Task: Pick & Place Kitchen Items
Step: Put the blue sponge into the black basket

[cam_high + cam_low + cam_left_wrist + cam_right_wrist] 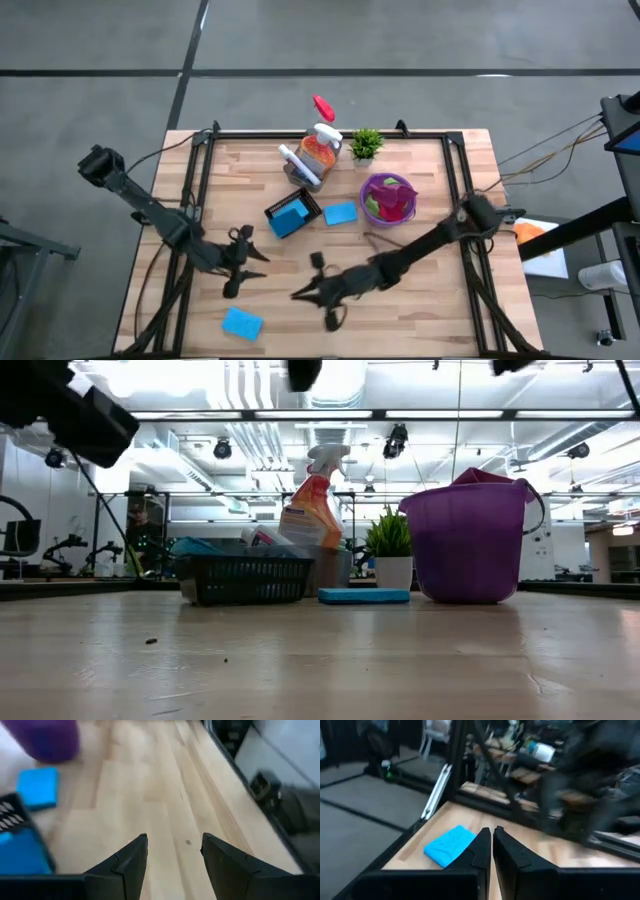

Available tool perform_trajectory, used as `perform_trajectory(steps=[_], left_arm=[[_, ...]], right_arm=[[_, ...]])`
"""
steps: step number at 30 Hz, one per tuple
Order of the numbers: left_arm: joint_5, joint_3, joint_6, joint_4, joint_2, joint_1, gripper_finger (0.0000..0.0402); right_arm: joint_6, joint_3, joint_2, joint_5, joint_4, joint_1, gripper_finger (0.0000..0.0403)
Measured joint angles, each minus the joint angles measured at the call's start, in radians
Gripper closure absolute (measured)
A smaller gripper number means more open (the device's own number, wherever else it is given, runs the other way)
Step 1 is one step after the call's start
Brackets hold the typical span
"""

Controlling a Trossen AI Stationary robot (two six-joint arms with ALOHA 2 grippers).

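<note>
nearest, a blue sponge lies alone at the bench front edge. right gripper hovers mid-bench, fingers closed, empty, aimed at it. left gripper just beside, fingers apart, empty. farther: basket w/ sponge, loose sponge, purple bucket w/ cloths, spray bottle. risk: closed fingers would shove the sponge off the edge; arms close, could clash.

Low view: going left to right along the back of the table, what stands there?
Dark mesh basket → orange spray bottle → flat blue sponge → small potted plant → purple bucket with a red cloth showing above its rim.
</note>
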Motion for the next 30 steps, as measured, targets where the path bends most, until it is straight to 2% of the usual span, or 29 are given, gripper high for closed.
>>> perform_trajectory(steps=[3, 5, 10, 13, 17, 20, 24, 30], left_arm=[[0.029, 0.033, -0.010, -0.031, 0.086, -0.016, 0.0207], [0.056, 0.064, -0.025, -0.081, 0.139, -0.023, 0.0195], [0.120, 0.174, -0.090, -0.275, 0.248, -0.037, 0.0129], [0.209, 0.237, -0.141, -0.384, 0.302, -0.040, 0.0082], [0.310, 0.288, -0.229, -0.454, 0.363, -0.055, 0.0040], [0.384, 0.297, -0.286, -0.456, 0.410, -0.072, 0.0033], [0.480, 0.302, -0.363, -0.457, 0.476, -0.094, 0.0036], [0.518, 0.328, -0.418, -0.453, 0.561, -0.117, 0.0071]], right_arm=[[0.040, -0.105, -0.113, -0.001, 0.001, 0.001, 0.0379], [0.073, -0.167, -0.184, 0.001, -0.002, 0.009, 0.0357], [0.095, -0.271, -0.330, 0.042, -0.072, 0.046, 0.0247], [0.116, -0.284, -0.386, 0.046, -0.174, 0.066, 0.0178], [0.149, -0.283, -0.407, 0.115, -0.267, 0.099, 0.0119], [0.149, -0.284, -0.397, 0.190, -0.279, 0.128, 0.0103], [0.150, -0.284, -0.371, 0.207, -0.283, 0.150, 0.0101], [0.151, -0.284, -0.366, 0.252, -0.302, 0.160, 0.0101]])
